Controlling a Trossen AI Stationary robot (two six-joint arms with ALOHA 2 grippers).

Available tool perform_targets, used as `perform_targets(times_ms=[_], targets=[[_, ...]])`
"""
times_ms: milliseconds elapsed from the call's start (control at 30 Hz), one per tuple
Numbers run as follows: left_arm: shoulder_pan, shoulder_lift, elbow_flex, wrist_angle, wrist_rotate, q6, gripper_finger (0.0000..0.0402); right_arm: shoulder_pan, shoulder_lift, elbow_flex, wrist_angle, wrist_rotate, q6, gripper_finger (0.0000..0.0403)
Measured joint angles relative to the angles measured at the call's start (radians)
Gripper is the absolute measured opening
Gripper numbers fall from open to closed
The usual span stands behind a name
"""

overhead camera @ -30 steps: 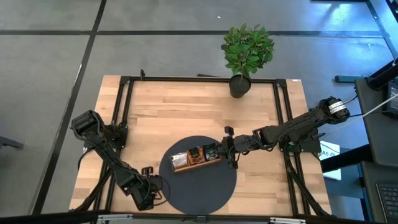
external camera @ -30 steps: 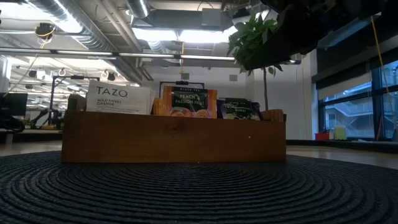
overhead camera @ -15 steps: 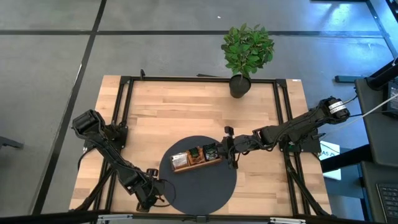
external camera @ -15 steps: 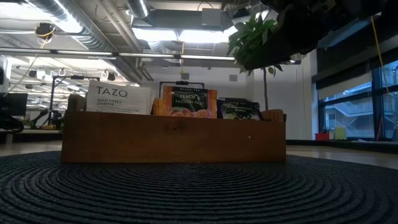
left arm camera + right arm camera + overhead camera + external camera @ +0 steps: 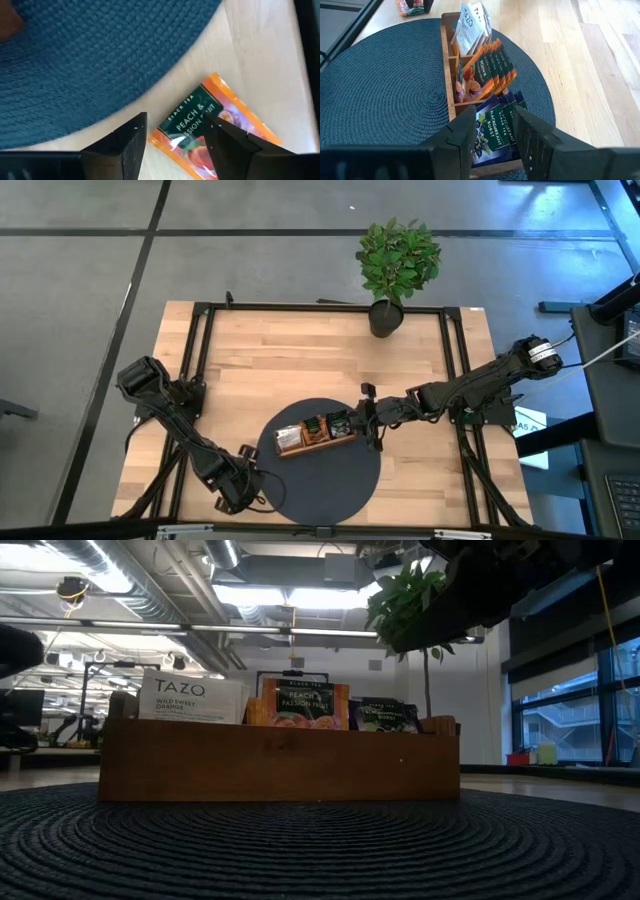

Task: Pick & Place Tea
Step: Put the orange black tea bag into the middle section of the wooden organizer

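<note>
An orange tea sachet (image 5: 210, 125) lies flat on the wooden table just off the rim of the dark round mat (image 5: 320, 480). My left gripper (image 5: 175, 120) (image 5: 238, 485) hangs over it, pointing down and open, one finger on each side of the sachet's near end. The wooden tray (image 5: 315, 435) (image 5: 280, 760) stands on the mat with white (image 5: 467, 22), orange (image 5: 485, 67) and dark (image 5: 495, 122) sachets upright in its compartments. My right gripper (image 5: 494, 114) (image 5: 372, 435) is open and slants down over the dark sachets at the tray's right end.
A potted plant (image 5: 397, 265) stands at the table's far edge. Black frame rails (image 5: 200, 350) run along the table's left and right sides. Bare wood lies between the mat and the plant.
My left gripper has rolled about its own pointing line above the orange sachet while staying near the mat's left rim; its fingers stay open. Part of the left arm now shows at the low view's left edge.
</note>
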Motion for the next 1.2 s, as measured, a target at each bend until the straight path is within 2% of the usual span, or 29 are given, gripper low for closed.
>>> perform_targets(times_ms=[233,400,800,1200], targets=[[-0.001,0.067,0.005,0.011,0.023,0.020,0.0181,0.000,0.000,0.000,0.000,0.000,-0.002,0.0132],[-0.002,0.084,0.009,-0.004,0.026,-0.021,0.0168,0.000,0.000,0.000,-0.002,0.000,-0.003,0.0132],[-0.002,0.082,0.006,-0.002,0.005,-0.095,0.0099,0.000,0.000,0.000,-0.003,0.000,-0.003,0.0132],[-0.002,0.079,0.004,0.012,0.005,-0.095,0.0039,0.000,0.000,0.000,-0.011,0.000,-0.003,0.0132]])
